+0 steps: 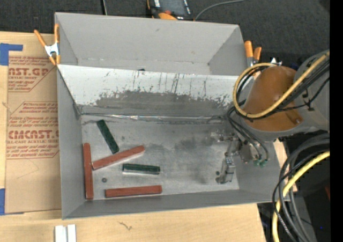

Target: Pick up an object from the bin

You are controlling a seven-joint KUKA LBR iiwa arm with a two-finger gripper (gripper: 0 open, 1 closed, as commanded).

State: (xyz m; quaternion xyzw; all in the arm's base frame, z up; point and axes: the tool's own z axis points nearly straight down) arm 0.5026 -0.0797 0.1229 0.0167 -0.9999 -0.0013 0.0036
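Reaching in from the right, with the tool [224,175] down low over bare, scuffed floor at the right end of the bin [150,39], close to the right wall and not far from the front one. Cannot tell how far open, nor whether anything is in its grip; too cluttered there to read. Above it, on the wrist, an orange cover [268,101] ringed by yellow-and-black cables [244,82].

All loose things over in the left half of the floor, well apart from the tool: five flat bars.

- Along the left wall, running front to back: a long red-brown bar [87,171].
- Slanting away from it, up and to the right: a slanted red-brown bar [118,157], lower end touching or just beside the long one.
- Just behind that: a tilted dark green bar [107,136], lower end just beside the slanted bar's middle; cannot tell whether touching.
- Just in front of the slanted bar's right end, lying level: a second dark green bar [141,169].
- Nearest the front wall, also level: a front red-brown bar [133,191], left end near the long bar's front end.

Amid the bars, a small dark speck [104,180], too small to name.

Closest to the tool: the right ends of the second dark green bar and the front red-brown bar, with a wide stretch of bare floor between.
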